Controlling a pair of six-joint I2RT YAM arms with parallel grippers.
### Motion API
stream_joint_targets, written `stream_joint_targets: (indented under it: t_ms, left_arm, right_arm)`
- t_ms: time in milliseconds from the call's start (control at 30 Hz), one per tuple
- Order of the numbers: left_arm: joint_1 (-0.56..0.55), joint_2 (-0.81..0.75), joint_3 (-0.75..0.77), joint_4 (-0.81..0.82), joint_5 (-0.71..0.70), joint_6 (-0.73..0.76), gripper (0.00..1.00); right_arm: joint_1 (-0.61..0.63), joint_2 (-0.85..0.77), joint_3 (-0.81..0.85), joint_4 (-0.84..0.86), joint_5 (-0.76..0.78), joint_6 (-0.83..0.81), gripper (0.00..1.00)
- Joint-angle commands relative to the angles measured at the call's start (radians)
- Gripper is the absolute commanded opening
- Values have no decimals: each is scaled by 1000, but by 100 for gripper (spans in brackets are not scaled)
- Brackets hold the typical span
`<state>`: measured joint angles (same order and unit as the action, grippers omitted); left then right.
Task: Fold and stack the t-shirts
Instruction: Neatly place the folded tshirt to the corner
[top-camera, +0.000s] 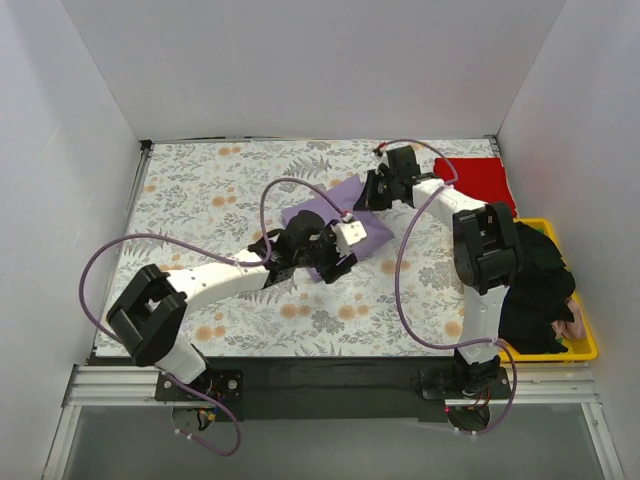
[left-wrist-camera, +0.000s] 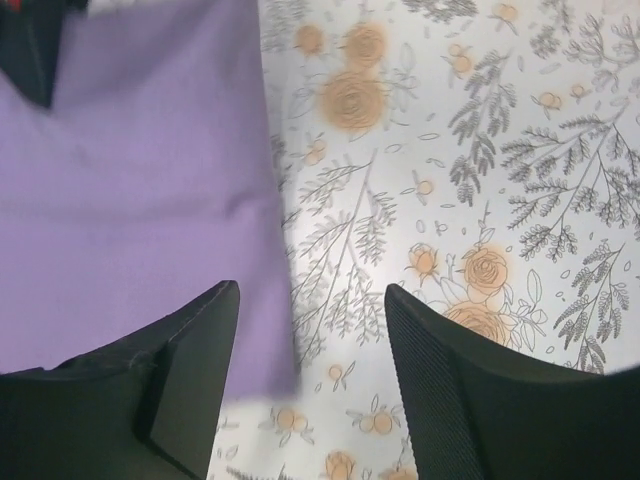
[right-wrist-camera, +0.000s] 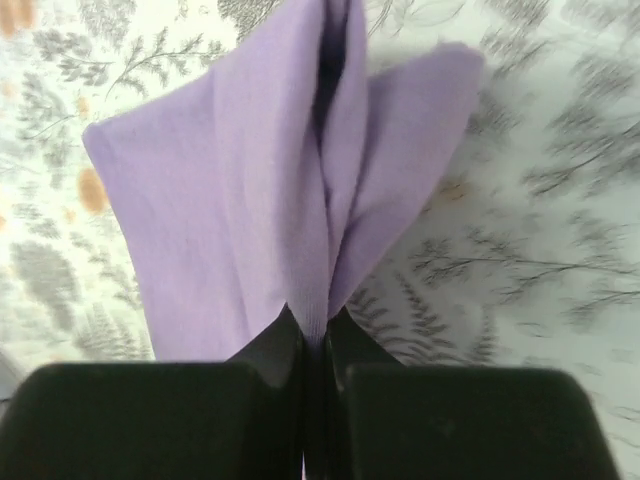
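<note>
Checking the right gripper (right-wrist-camera: 315, 335), what's it on? /mk
Jaws pinched tight on a raised fold of the lavender t-shirt (right-wrist-camera: 240, 200), cloth fanning out from the fingertips. /jo
Left gripper (left-wrist-camera: 312, 300)? /mk
Jaws apart, moderately spread, nothing between them. Sits at the shirt's edge: one finger over purple, the other over the floral cloth (left-wrist-camera: 480, 150). Contact with the fabric: can't tell. /jo
Shirt position? /mk
Mid-table on the floral cloth, folded small, between both wrists. Red t-shirt (top-camera: 475, 180) lies flat at the far right corner, apart from it. Yellow tray (top-camera: 585, 345) at the right edge holds dark garments (top-camera: 535, 280). /jo
</note>
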<state>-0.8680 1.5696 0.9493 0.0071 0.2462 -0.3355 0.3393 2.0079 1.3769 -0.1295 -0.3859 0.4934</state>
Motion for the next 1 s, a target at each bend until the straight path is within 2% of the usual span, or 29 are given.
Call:
stream_joint_targets:
  t_ms: [0, 67, 167, 200, 233, 467, 700, 967]
  left_arm:
    - [61, -109, 11, -153, 33, -103, 60]
    - [70, -149, -18, -179, -8, -117, 70]
    - [75, -197, -46, -194, -48, -134, 73]
    - [75, -204, -58, -196, -54, -145, 81]
    - [75, -210, -61, -199, -56, -149, 84]
    - [75, -227, -70, -213, -67, -183, 87]
    - [75, -226, -63, -237, -45, -165, 88]
    - [75, -217, -58, -259, -27, -142, 89]
  right_arm:
    - [-13, 26, 230, -291, 203, -347, 1]
    - [-20, 55, 296, -337, 292, -478, 1]
    - [-40, 78, 399, -383, 352, -607, 1]
    - [-54, 87, 427, -397, 381, -628, 1]
    - [-60, 95, 486, -422, 398, -653, 1]
    - [-114, 127, 663, -463, 535, -864, 1]
    - [-184, 117, 744, -472, 542, -952, 1]
    - [-223, 80, 755, -486, 544, -981, 1]
